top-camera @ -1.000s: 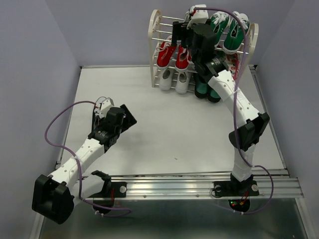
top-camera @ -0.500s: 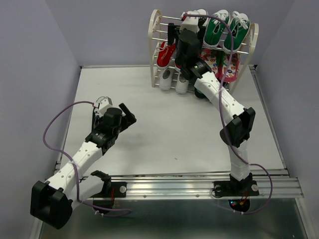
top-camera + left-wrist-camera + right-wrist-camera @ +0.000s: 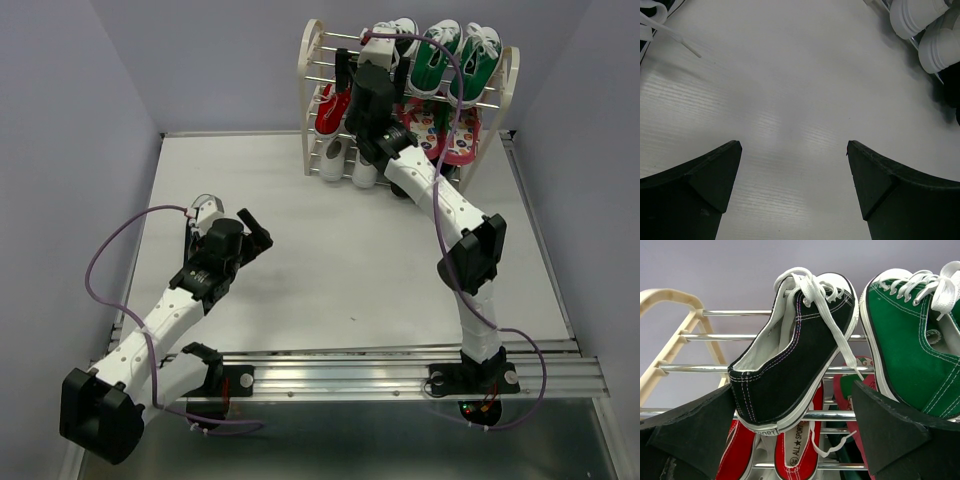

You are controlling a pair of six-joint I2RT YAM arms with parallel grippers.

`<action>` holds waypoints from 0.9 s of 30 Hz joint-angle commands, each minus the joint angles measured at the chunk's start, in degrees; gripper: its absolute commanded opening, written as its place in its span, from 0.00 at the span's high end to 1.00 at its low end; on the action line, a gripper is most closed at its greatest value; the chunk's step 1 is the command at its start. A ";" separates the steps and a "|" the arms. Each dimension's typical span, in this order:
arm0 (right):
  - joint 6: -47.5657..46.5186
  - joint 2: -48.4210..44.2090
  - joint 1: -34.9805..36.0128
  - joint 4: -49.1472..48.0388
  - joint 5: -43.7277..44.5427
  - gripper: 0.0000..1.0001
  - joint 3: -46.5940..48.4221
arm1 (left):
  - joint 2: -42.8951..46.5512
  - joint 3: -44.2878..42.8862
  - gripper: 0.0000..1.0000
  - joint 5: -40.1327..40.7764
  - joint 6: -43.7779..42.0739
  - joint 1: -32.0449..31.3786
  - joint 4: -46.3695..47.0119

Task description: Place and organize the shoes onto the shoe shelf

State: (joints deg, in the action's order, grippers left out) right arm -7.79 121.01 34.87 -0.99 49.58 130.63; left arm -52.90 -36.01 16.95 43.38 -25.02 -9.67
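Right gripper (image 3: 793,387) spreads wide around the black sneaker (image 3: 790,360), apparently letting the shoe shelf's (image 3: 690,368) top rods at the worktop's (image 3: 320,260) far edge carry it toe-up; left gripper (image 3: 793,145) gapes wide, empty.

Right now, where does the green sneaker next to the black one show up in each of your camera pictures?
Top external: the green sneaker is at the upper right, on the top tier.
Left wrist: not in it.
Right wrist: the green sneaker is at the right edge, beside the black sneaker.
Shared landmark: the shoe shelf, whose cream side frame shows in both views.
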 commanded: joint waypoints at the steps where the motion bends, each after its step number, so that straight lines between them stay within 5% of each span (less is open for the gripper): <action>1: -1.08 -3.58 -0.51 -1.73 1.92 0.01 -1.86 | 1.66 0.68 0.01 0.54 0.04 0.32 1.23; 10: -2.58 -7.89 -0.51 -1.64 1.31 0.07 -5.12 | 0.96 0.50 0.01 0.28 0.13 0.41 1.67; 27: -3.10 -11.32 -0.51 0.91 -2.30 0.04 -8.37 | -0.53 -1.87 0.01 4.66 1.53 0.49 -2.27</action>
State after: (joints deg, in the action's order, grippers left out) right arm -9.45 114.02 34.85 1.04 46.78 122.83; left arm -53.08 -36.01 18.55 44.05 -25.02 -10.63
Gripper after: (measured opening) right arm 0.958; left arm 0.989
